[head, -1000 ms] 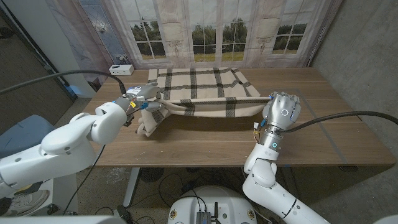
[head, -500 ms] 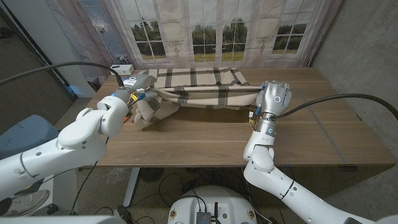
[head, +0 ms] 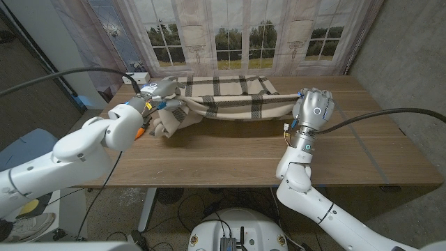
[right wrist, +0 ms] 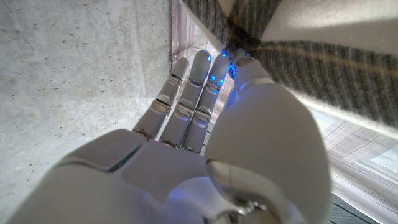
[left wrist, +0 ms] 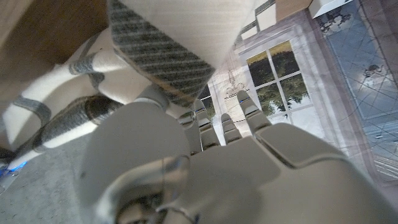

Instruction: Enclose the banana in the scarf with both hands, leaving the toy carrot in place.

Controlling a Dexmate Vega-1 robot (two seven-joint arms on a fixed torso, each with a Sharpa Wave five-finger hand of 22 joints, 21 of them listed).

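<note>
Across the table's [head: 230,150] far half, toward twelve o'clock, the plaid scarf [head: 223,94] stretches between both hands; left hand [head: 159,93] pinches its bunched nine o'clock end, right hand [head: 311,110] its three o'clock corner; right wrist view shows fingertips [right wrist: 239,59] meeting fabric [right wrist: 323,62]; banana hidden

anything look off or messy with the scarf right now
The scarf is uneven: the left hand holds its end in a bunched, drooping wad, while the right hand holds the other end pulled taut. Nothing looks spilled or damaged.
</note>
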